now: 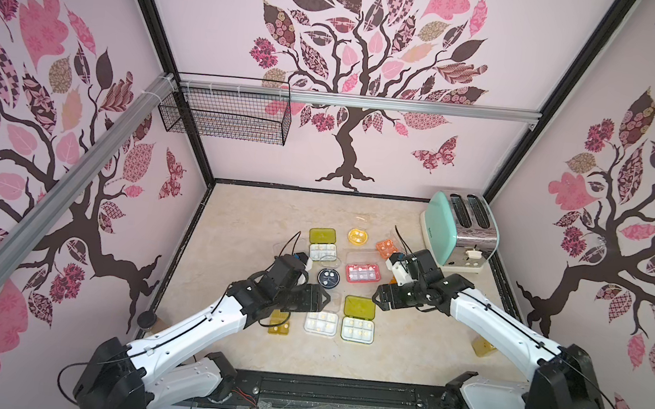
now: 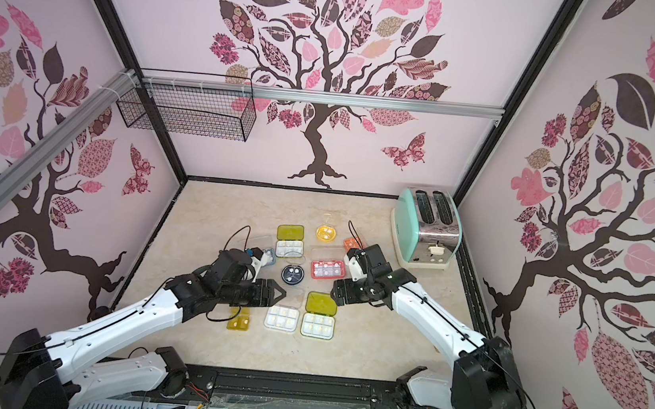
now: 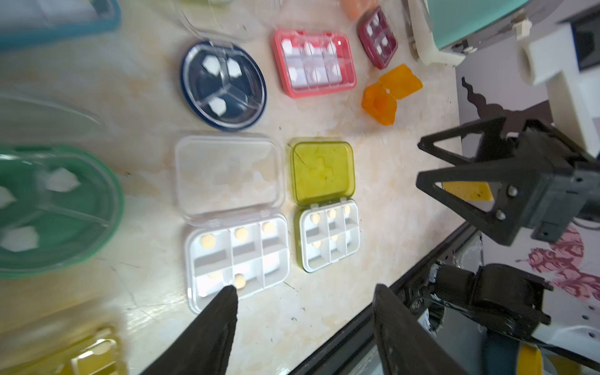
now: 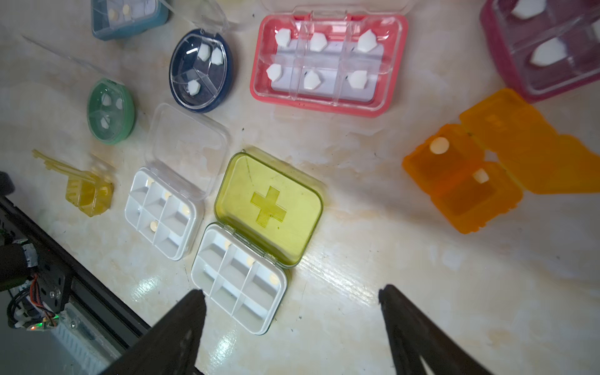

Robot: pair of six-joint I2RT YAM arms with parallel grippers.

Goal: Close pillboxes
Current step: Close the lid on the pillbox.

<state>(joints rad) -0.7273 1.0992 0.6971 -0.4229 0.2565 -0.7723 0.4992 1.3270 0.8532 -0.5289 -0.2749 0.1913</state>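
Several pillboxes lie open mid-table. In both top views I see a lime-lidded box (image 1: 358,318) (image 2: 319,314), a clear-lidded white box (image 1: 321,322) and a pink box (image 1: 363,273). There are also a navy round box (image 1: 328,278), an amber box (image 1: 279,323) and a second lime box (image 1: 322,243). My left gripper (image 1: 324,296) (image 3: 305,289) hovers open, one fingertip over the white box (image 3: 237,253). My right gripper (image 1: 377,296) (image 4: 291,290) hangs open and holds nothing, just beside the lime box's tray (image 4: 240,279). An orange box (image 4: 461,181) and a maroon box (image 4: 545,48) lie further off.
A mint-green toaster (image 1: 460,232) stands at the back right. A wire basket (image 1: 227,114) hangs on the back wall. A dark-lidded jar (image 1: 147,319) sits at the front left corner. A black rail (image 1: 339,393) runs along the table's front edge.
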